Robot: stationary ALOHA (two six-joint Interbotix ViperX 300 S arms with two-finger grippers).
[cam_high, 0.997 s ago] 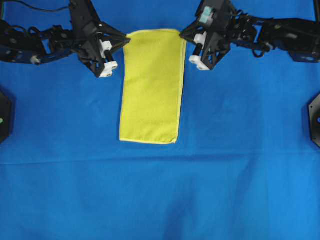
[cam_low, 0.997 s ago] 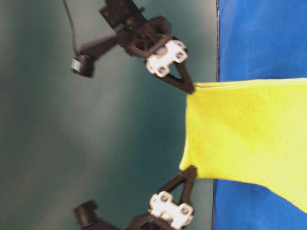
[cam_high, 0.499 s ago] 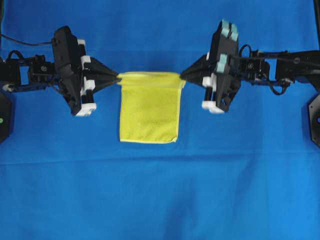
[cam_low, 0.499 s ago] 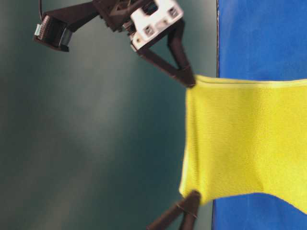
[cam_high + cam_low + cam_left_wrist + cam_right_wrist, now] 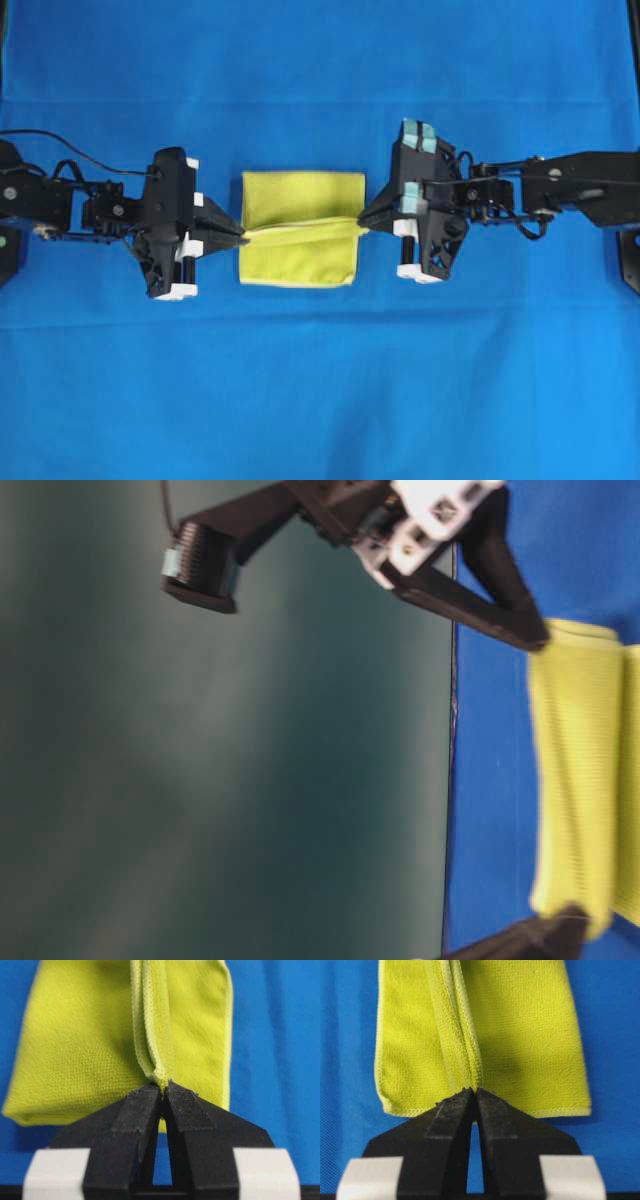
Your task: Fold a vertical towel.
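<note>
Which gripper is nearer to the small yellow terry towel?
Neither: the left gripper pinches the small yellow terry towel at its left edge, and the right gripper pinches its right edge.

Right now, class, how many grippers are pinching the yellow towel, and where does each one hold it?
2. The left gripper is shut on the towel at its left edge; the right gripper is shut on its right edge. Both hold the raised hem over the blue cloth.
</note>
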